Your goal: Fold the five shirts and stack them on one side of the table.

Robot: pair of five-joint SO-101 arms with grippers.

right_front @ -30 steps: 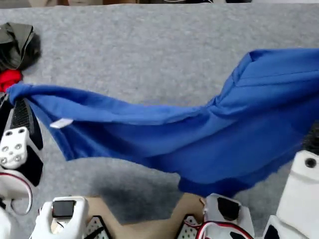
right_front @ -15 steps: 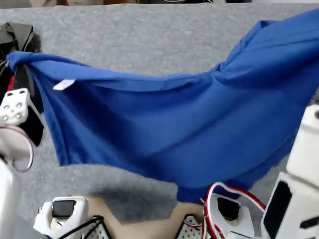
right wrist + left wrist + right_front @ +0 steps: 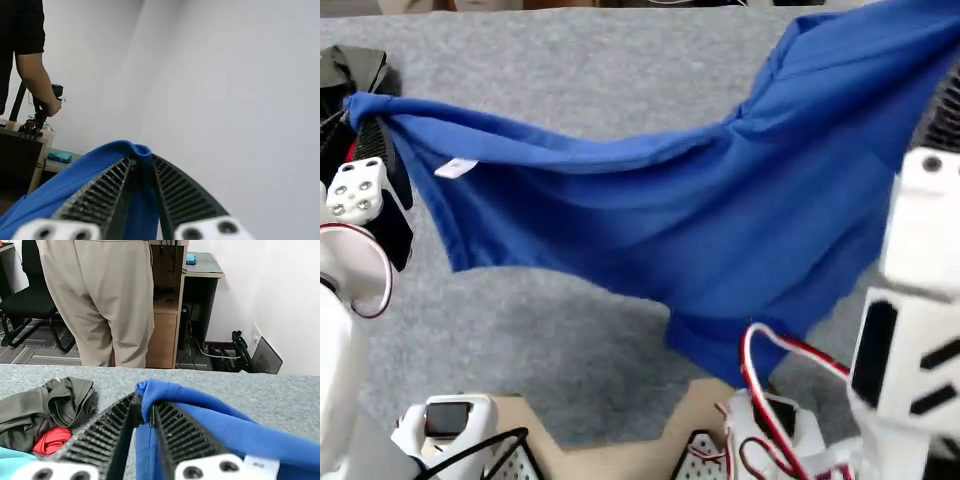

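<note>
**Inspector:** What lay at the far left of the table?

**Assistant:** A crumpled olive shirt (image 3: 55, 402), with a red garment (image 3: 49, 440) touching its edge. Both rested on the grey table (image 3: 570, 70).

**Inspector:** And the left gripper?

**Assistant:** The left gripper (image 3: 144, 412) was clamped tight on a bunched corner of the blue shirt (image 3: 700, 220), raised above the table near that pile.

**Inspector:** Position of the shirt itself?

**Assistant:** It hung stretched between the two arms, its upper edge rising from left to right. A white label (image 3: 455, 168) showed just beside the left grip. The lower hem sagged toward the near edge. Whether it touched the table could not be determined.

**Inspector:** The right gripper?

**Assistant:** The right gripper (image 3: 142, 165) was closed on another fold of the same shirt, held higher than the left one, at the right side.
</note>
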